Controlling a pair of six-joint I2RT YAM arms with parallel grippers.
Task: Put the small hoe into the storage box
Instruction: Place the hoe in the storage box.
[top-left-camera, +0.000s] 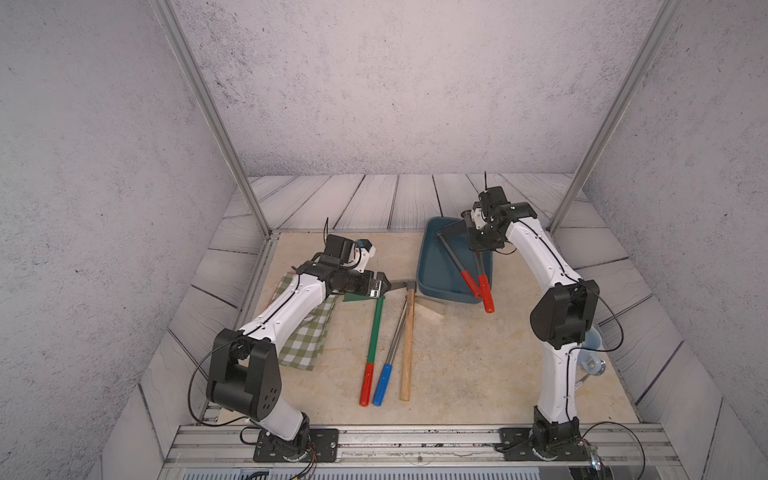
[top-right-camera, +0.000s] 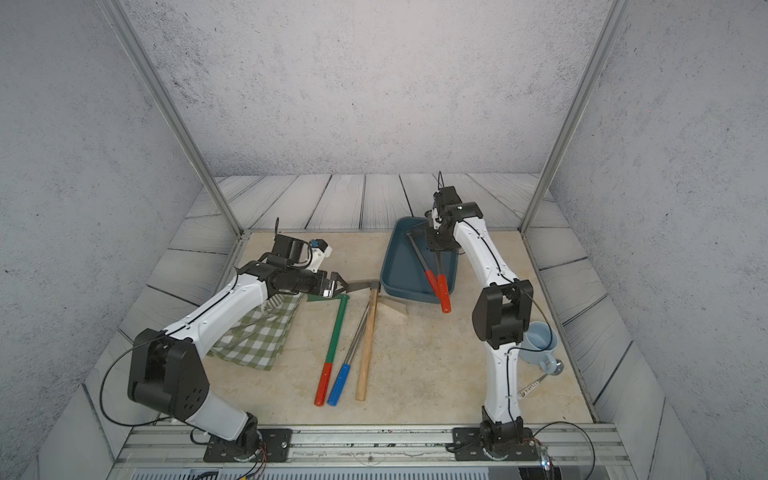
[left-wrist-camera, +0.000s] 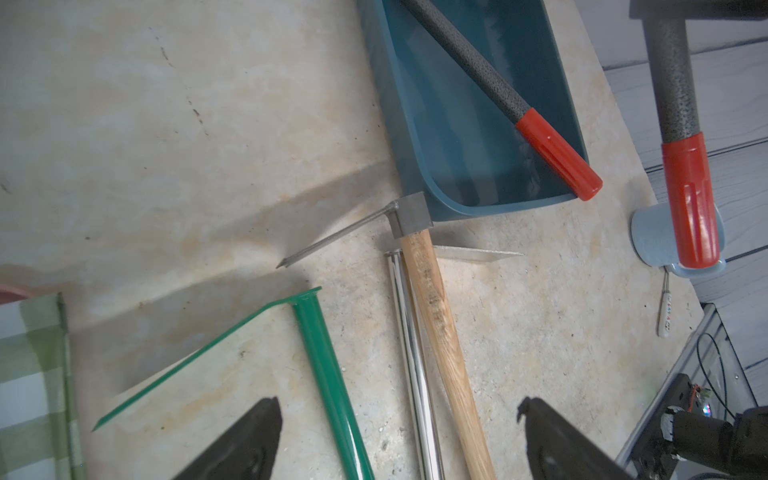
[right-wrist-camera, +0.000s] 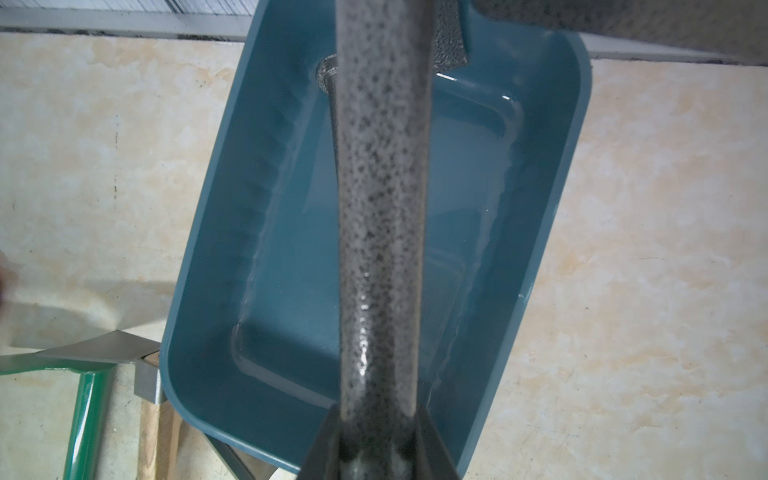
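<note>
The storage box (top-left-camera: 424, 266) (top-right-camera: 388, 266) is a dark teal tub at the back middle of the table. My right gripper (top-left-camera: 478, 245) (right-wrist-camera: 380, 419) is shut on the grey speckled shaft of the small hoe (top-left-camera: 487, 297) (right-wrist-camera: 382, 208). The hoe hangs tilted over the box, its red grip (top-right-camera: 444, 297) (left-wrist-camera: 688, 187) past the near rim. A similar red-gripped tool (top-left-camera: 455, 259) (left-wrist-camera: 498, 87) lies slanted inside the box. My left gripper (top-left-camera: 384, 286) (left-wrist-camera: 399, 436) is open and empty, well above the heads of the tools left of the box.
A green-shafted tool (top-left-camera: 376, 328), a chrome tool with a blue grip (top-left-camera: 395, 345) and a wooden-handled pick (top-left-camera: 408, 340) lie side by side at mid-table; the pick's head touches the box corner. A checked cloth (top-left-camera: 307, 336) lies under my left arm. A light-blue cup (top-right-camera: 538, 338) stands behind my right arm.
</note>
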